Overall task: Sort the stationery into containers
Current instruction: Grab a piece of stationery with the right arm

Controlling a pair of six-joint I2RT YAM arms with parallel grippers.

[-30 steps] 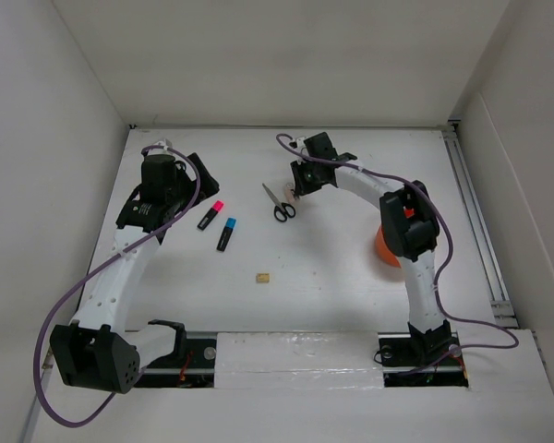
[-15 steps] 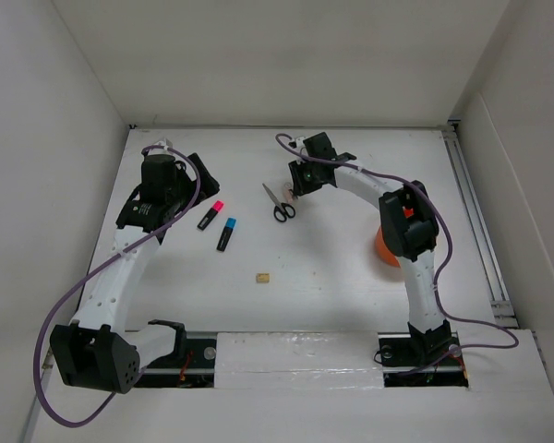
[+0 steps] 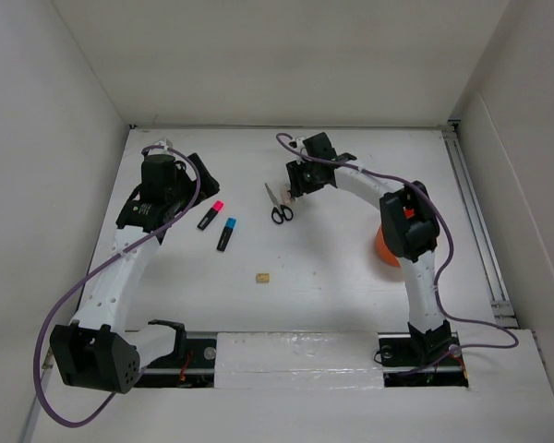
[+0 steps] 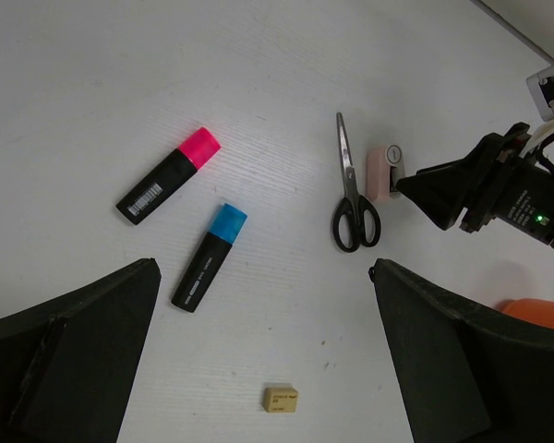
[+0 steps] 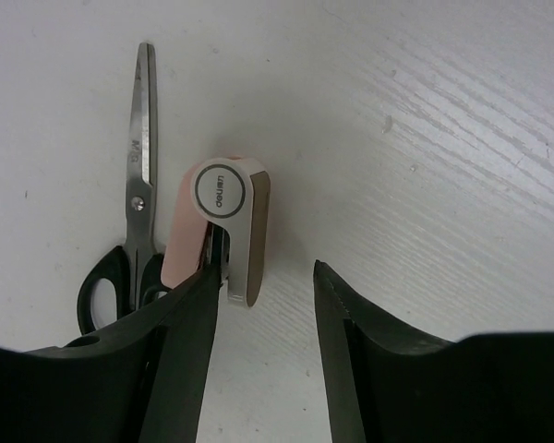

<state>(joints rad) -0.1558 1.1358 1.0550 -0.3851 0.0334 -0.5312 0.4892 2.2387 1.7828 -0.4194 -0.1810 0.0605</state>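
**Q:** Start at the left. What are your hands doing?

**Me:** My left gripper (image 4: 263,268) hangs wide, holding nothing, above the pink-black marker (image 4: 169,175) and the blue-black marker (image 4: 210,256). They lie near each other on the table (image 3: 332,277). The tan eraser (image 4: 280,399) sits alone, nearer my bases.

**Q:** And further right?

**Me:** The scissors (image 4: 353,198) lie flat and closed, blades pointing away from me. Just beside their handles is the pinkish-white piece (image 5: 217,231). My right gripper (image 5: 263,277) is low over it with its fingers half apart, clamping nothing.

**Q:** Which step is that?

**Me:** I judge it to be the pick of that piece. One finger overlaps its near end instead of clearing it. I'd shift toward the scissors until both fingers straddle it, then close without catching a handle loop.

**Q:** What is it like?

**Me:** Small and rounded, pink on one side and pale on the other, with a ringed disc at the far end.

**Q:** And where does it go?

**Me:** To the orange cup (image 3: 380,247) on the right, half hidden behind my right arm.
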